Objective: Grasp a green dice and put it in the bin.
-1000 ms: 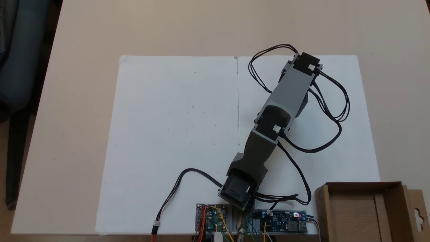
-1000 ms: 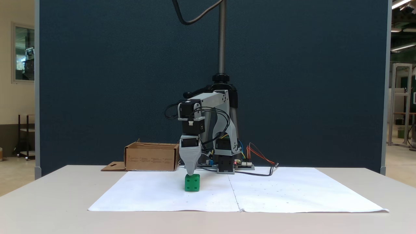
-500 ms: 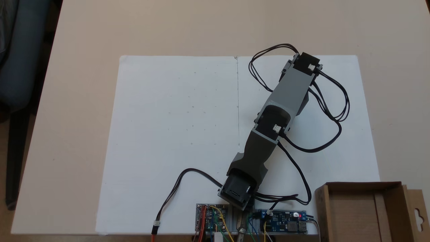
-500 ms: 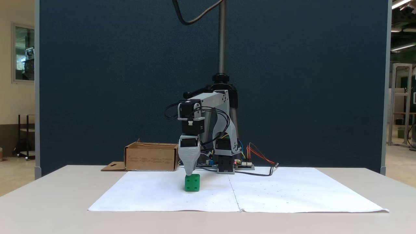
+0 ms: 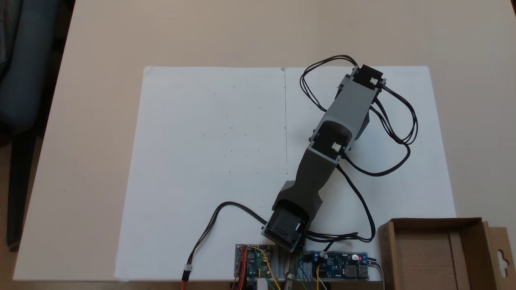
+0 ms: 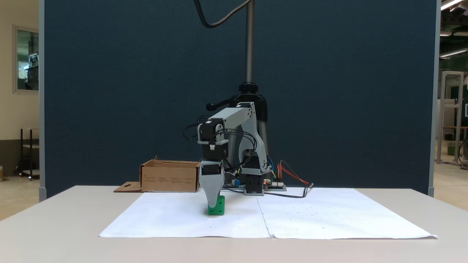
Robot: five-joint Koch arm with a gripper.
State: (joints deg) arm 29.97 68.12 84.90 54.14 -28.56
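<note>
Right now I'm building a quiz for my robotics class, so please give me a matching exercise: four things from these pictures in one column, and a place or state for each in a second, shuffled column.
Things:
1. green dice
2. cardboard bin
3. pincer
4. white paper sheets

Places or states:
A. lowered over the dice's left part in the front fixed view
B. spread flat on the table
C. resting on the paper, partly covered
D. beside the arm's base, nothing inside

Pairs: 1-C, 2-D, 3-A, 4-B

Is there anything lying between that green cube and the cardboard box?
Nothing but bare white paper between the green dice and the bin, seen in a fixed view from the front.
</note>
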